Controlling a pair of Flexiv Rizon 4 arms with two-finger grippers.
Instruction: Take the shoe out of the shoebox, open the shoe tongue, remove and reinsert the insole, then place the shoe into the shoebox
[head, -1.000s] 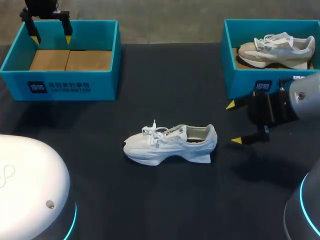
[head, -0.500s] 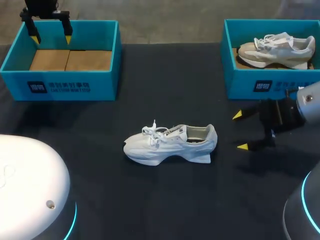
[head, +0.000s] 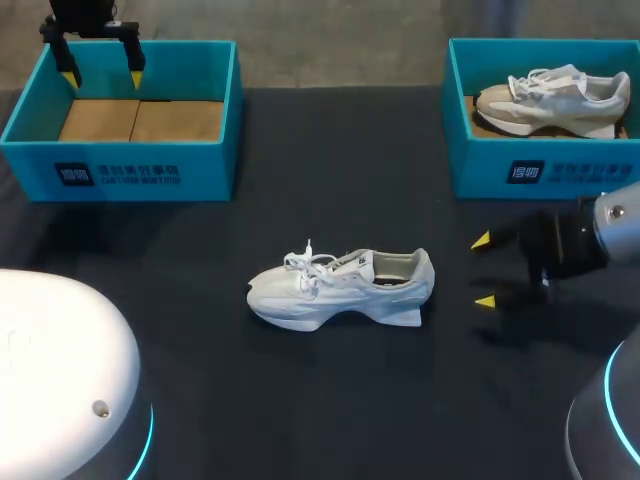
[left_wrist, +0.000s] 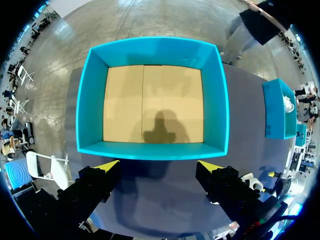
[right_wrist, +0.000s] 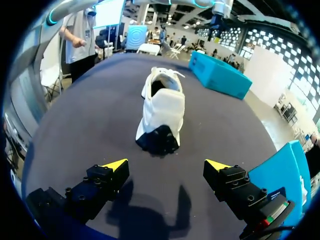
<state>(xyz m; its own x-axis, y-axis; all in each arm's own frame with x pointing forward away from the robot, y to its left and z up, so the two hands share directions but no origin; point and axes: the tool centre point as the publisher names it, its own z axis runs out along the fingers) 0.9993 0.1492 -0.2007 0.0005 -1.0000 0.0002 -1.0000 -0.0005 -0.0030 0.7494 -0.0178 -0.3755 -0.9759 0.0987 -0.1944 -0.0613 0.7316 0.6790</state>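
In the head view the white shoe (head: 340, 285) stands on its sole in the middle of the table (head: 330, 400), outside both boxes. The right gripper (head: 483, 270), fingers spread, has drifted a little away from the heel and toward the near edge over the last second, while the left gripper (head: 100, 60) has kept still over the far wall of the left box (head: 120, 175). A beige shoe (head: 550, 100) sits in the right box (head: 480, 165). The left wrist view shows that gripper spread wide above bare cardboard. The right wrist view has the heel straight ahead of the parted fingers, well apart, probably lining up for the tongue step, with nothing held
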